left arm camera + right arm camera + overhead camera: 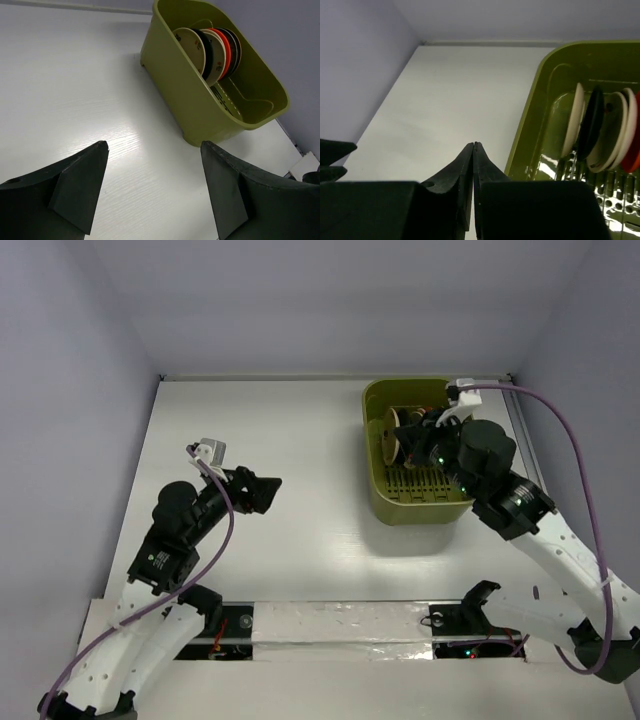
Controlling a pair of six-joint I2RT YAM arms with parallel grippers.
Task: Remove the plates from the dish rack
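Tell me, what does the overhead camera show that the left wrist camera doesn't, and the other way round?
Only the overhead view shows both arms: the left arm out to the side, and the right arm reaching over the dish rack and hiding most of what's inside. Only the left wrist view shows the plates clearly, standing on edge in a row, and that arm's own fingers spread apart. Both show the green rack and the white table.

A white wood-grain table [290, 530] sits enclosed by plain pale lavender walls [60, 390].
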